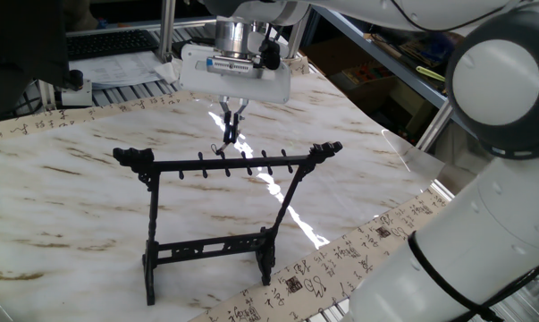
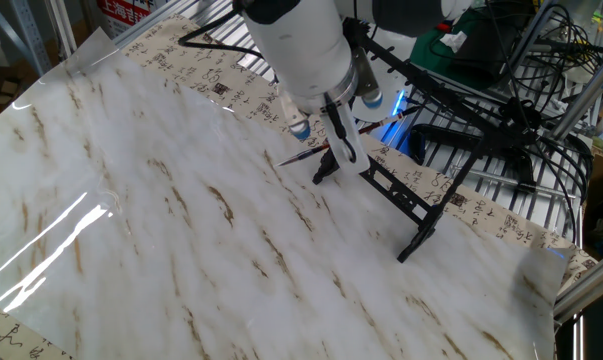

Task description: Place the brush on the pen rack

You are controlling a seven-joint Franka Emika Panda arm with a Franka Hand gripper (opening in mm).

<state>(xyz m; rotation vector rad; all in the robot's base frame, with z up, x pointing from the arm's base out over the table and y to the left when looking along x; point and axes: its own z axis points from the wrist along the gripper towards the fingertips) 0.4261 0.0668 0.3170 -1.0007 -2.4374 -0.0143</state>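
Observation:
The pen rack (image 1: 224,166) stands upright on the marble table, its pegged top bar running left to right; in the other fixed view the pen rack (image 2: 406,198) stands near the far edge. My gripper (image 1: 230,127) hangs just behind and above the top bar, shut on the brush (image 1: 229,137). In the other fixed view the thin reddish-brown brush (image 2: 303,155) lies nearly level in the gripper (image 2: 333,142), its dark tip pointing left, away from the rack. The brush's other end sticks out past the fingers to the right.
Strips of calligraphy paper (image 1: 367,246) line the table's edges. A keyboard (image 1: 108,43) and papers lie behind the table. Cables and a metal frame (image 2: 501,120) crowd the far side beyond the rack. My own white arm (image 1: 501,179) fills the right.

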